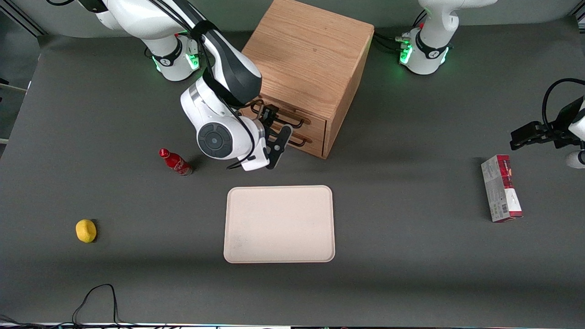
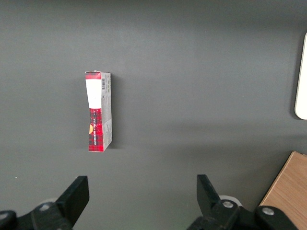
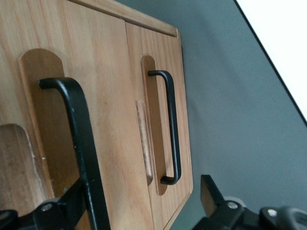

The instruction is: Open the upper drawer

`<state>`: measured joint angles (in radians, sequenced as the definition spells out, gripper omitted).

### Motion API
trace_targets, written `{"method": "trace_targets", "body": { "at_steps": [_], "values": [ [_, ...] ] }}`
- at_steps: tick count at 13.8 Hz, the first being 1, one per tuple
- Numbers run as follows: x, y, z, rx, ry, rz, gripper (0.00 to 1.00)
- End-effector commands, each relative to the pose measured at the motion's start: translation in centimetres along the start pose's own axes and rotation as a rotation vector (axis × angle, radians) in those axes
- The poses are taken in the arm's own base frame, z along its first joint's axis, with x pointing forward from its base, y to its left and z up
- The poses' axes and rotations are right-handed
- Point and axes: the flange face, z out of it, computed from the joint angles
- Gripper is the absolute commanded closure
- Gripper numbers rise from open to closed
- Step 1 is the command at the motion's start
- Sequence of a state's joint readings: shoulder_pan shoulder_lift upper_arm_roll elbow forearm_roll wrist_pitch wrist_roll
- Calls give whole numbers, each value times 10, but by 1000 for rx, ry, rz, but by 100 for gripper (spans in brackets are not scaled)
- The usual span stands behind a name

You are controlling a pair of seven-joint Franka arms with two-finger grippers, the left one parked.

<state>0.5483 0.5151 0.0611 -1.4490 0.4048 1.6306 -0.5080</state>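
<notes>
The dark grey table (image 1: 411, 274) carries everything here, and the wooden cabinet (image 1: 311, 59) is the landmark for the rest. The cabinet stands on the part of the table farthest from the front camera, turned at an angle so that its drawer fronts face down toward the tray.

The beige tray (image 1: 279, 224) lies flat on the table, nearer to the front camera than the cabinet and in front of its drawers, well apart from it.

The upper drawer (image 1: 315, 122) is the top one of the two light-oak fronts on the cabinet; it sits flush with the cabinet face, closed. Its thin black handle (image 3: 79, 143) crosses the wrist view close up, and the lower drawer's handle (image 3: 171, 127) shows just beside it.

The gripper (image 1: 273, 132) hangs directly in front of the cabinet's drawers, at the upper drawer's handle. Its jaws are spread apart, one finger (image 3: 208, 194) standing clear of the wood, and the bar of the upper handle runs between them without being clamped.

The red and grey carton (image 1: 501, 188) lies on its side toward the parked arm's end of the table, far from the cabinet. The small red bottle (image 1: 175, 162) stands toward the working arm's end, nearer the front camera than the cabinet. The yellow lemon (image 1: 86, 230) rests farther still from the cabinet on that same end.
</notes>
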Motion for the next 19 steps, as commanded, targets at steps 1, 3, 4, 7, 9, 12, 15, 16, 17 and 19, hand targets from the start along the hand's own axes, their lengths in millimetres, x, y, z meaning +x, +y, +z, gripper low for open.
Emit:
{"method": "trace_targets", "body": {
  "at_steps": [1,3,4,7,9,12,15,16,17,19],
  "values": [
    [5,13,-8,-50,66,-14,0],
    [8,17,-8,-69,81,-13,0],
    [9,18,-11,-79,91,-16,0],
    [3,29,-17,-119,81,-8,0],
    [4,32,-25,-155,79,-15,0],
    [2,42,-28,-158,89,-1,0],
    [5,58,-31,-160,105,13,0],
    [1,66,-34,-157,112,25,0],
    [1,71,-36,-156,117,31,0],
    [2,73,-39,-158,126,30,0]
  ]
}}
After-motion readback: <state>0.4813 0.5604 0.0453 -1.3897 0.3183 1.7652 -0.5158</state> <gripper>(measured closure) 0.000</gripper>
